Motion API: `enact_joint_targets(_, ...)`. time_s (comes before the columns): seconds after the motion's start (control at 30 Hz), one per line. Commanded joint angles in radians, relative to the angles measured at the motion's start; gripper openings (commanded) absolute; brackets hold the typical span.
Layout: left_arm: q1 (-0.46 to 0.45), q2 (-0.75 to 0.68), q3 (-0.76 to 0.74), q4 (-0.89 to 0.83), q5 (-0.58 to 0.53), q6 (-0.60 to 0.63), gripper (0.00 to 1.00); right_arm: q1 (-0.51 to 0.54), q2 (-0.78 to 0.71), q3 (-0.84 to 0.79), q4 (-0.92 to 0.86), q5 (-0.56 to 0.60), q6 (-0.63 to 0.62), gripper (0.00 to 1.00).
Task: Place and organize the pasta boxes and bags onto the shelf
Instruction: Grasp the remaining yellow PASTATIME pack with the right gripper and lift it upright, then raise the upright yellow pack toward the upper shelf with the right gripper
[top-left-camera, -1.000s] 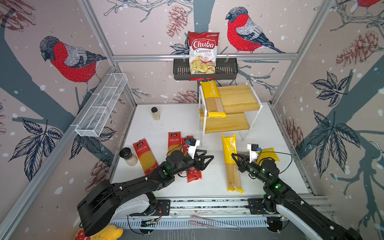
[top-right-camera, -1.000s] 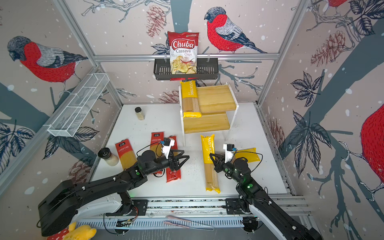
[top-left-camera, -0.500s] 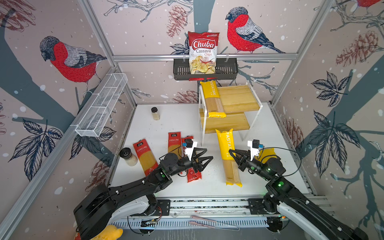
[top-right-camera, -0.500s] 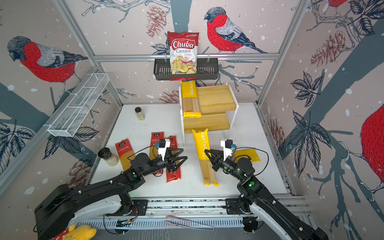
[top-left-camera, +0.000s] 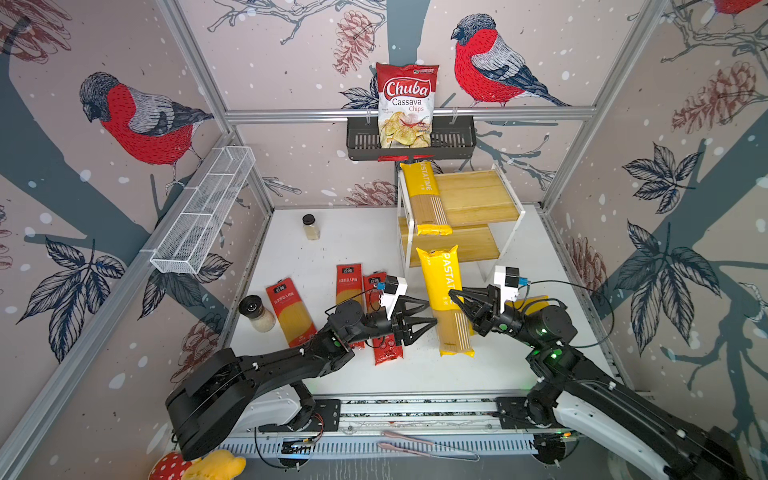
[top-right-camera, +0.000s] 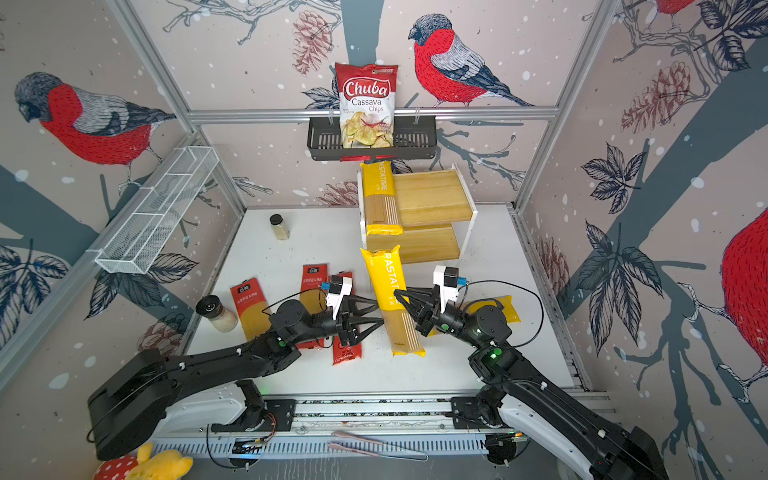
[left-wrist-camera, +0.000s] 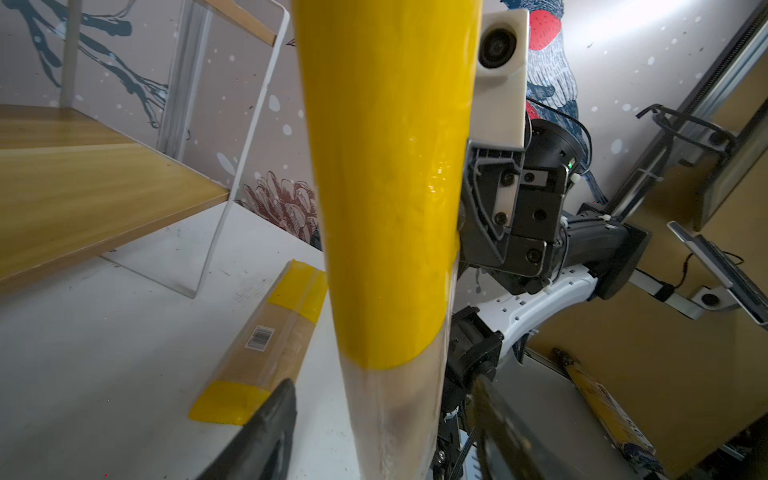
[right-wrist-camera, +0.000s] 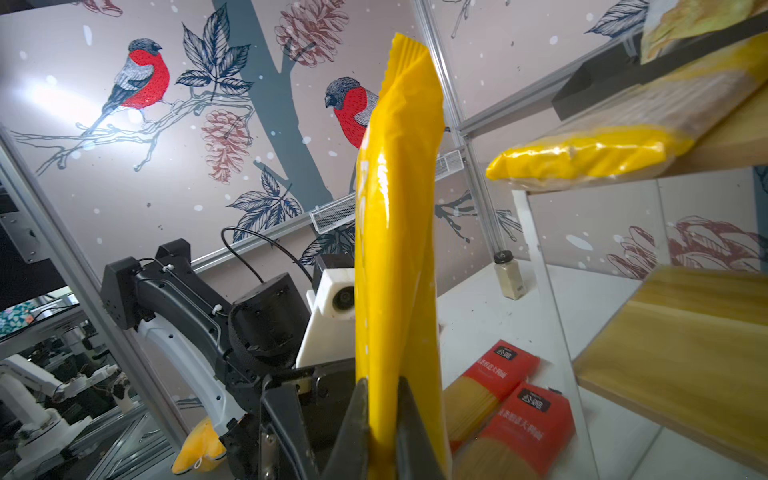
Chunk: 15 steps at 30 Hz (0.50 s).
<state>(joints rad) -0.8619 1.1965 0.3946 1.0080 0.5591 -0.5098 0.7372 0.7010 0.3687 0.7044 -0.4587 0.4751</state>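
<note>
My right gripper (top-left-camera: 455, 296) (right-wrist-camera: 382, 395) is shut on one edge of a yellow PASTATIME pack (top-left-camera: 442, 286) (right-wrist-camera: 395, 249) and holds it off the table in front of the shelf (top-left-camera: 478, 199). From the other side my left gripper (top-left-camera: 432, 311) (left-wrist-camera: 382, 384) stands open, a finger on each side of that pack (left-wrist-camera: 386, 187) with gaps. One yellow pack (top-left-camera: 424, 199) lies on the upper board. Another yellow pack (top-left-camera: 536, 301) (left-wrist-camera: 266, 345) lies on the table, partly hidden by the right arm. Three red packs (top-left-camera: 291, 311) (top-left-camera: 348, 286) (top-left-camera: 384, 345) lie on the table at the left.
A spice jar (top-left-camera: 311, 226) stands at the back, a grinder jar (top-left-camera: 257, 313) beside the red packs. The Chuba chips bag (top-left-camera: 406, 106) sits in the black basket (top-left-camera: 453, 143) above the shelf. A white wire basket (top-left-camera: 203, 212) hangs on the left wall.
The right gripper has raised the yellow pack off the table and carried it left toward the shelf front. The left gripper has moved only a little; the pack has come to its open fingers.
</note>
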Motion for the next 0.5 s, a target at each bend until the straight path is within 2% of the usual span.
enact_joint_targets(0.0,0.001,0.025,0.026,0.105,0.074,-0.030,0.63,0.009,0.035,0.035,0.231,-0.018,0.019,0.00)
enact_joint_targets(0.27,0.001,0.089,0.062,0.179,0.146,-0.076,0.53,0.023,0.115,0.065,0.318,-0.044,0.040,0.00)
enact_joint_targets(0.47,0.001,0.112,0.079,0.208,0.157,-0.088,0.36,0.028,0.130,0.058,0.334,-0.032,0.050,0.00)
